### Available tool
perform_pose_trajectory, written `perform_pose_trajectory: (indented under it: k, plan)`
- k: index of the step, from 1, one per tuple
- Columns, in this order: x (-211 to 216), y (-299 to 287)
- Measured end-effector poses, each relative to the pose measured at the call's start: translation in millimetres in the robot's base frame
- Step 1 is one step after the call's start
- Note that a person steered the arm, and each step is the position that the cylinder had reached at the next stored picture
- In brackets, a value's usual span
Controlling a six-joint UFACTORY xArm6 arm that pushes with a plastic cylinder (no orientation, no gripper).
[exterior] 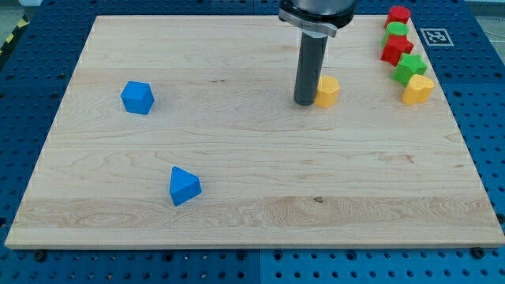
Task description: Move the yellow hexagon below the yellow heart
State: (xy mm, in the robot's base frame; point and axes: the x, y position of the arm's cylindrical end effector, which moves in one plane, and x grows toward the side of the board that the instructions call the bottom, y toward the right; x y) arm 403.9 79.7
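Observation:
The yellow hexagon [327, 91] lies on the wooden board in the upper middle-right of the view. My tip [305, 102] stands right at its left side, touching or almost touching it. The yellow heart [417, 89] lies near the board's right edge, to the right of the hexagon at about the same height.
Above the yellow heart runs a column of blocks: a green block [410, 68], a red block [396, 49], a green block [396, 31] and a red block [398, 14]. A blue cube [137, 98] lies at the left. A blue triangular block [185, 186] lies at the lower left.

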Motion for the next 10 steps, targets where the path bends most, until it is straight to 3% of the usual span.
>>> perform_pose_trajectory:
  k: [2,3,10]
  plan:
    - [-2.0,2.7]
    - [-33.7,2.3]
    - [-19.2,66.1]
